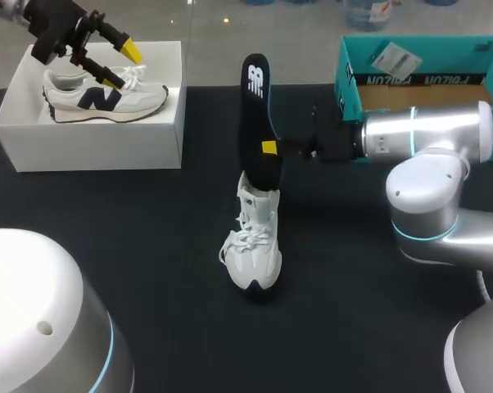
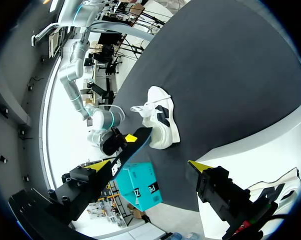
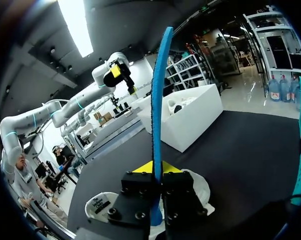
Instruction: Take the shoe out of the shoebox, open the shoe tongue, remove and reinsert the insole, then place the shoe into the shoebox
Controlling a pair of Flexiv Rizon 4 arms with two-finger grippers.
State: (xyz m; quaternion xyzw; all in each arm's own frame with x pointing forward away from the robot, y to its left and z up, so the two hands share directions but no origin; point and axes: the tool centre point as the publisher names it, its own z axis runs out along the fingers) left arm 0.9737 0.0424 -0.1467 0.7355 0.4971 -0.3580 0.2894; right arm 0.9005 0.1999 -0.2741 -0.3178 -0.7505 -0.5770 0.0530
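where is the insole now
In the head view the insole stands upright at centre, held by the right gripper, its lower end at the opening of the white shoe.

Insole (image 1: 259,123) w/ white logo; teal shoebox (image 1: 418,79) wall w/ upside-down print.

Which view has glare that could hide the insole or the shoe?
Head view: even light, the insole and the shoe stand out on the dark table. Left wrist view: a washed-out bright band beyond the table's edge; shoe unaffected. Right wrist view: a ceiling light glares overhead, but the insole in the right claw reads clearly.
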